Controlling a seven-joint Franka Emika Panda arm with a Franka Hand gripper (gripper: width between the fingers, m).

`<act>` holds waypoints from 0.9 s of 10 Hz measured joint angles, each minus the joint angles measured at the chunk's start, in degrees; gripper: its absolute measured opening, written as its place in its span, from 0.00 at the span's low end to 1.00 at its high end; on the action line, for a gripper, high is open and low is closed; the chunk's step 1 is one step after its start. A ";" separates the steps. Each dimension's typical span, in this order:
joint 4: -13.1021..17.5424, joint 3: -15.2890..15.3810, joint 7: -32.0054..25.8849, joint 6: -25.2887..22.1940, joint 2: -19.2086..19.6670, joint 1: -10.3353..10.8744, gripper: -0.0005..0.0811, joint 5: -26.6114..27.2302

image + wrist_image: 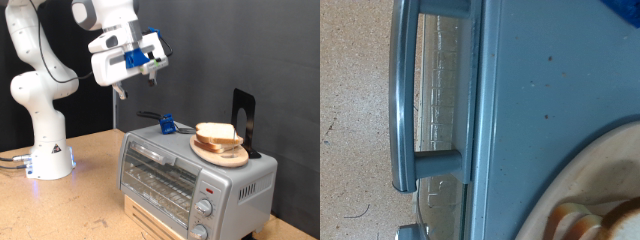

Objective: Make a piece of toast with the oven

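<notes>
Exterior view shows the piece of toast (217, 133) lying among slices on the round wooden plate (222, 153) atop the oven (190, 180), whose glass door (157, 172) is shut. The gripper (150, 60) hangs well above, holding nothing; its jaws are apart. Wrist view looks down on the door handle (402, 95). A careless descent could nudge the plate off the oven's top onto the tabletop (80, 210).
</notes>
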 joint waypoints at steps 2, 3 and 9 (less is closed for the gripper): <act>-0.28 -0.03 -0.66 2.30 1.73 -0.01 1.00 0.01; -0.37 -0.03 -0.66 2.91 1.99 -0.02 1.00 0.02; -0.69 -2.62 -8.43 -1.46 1.14 1.21 1.00 8.72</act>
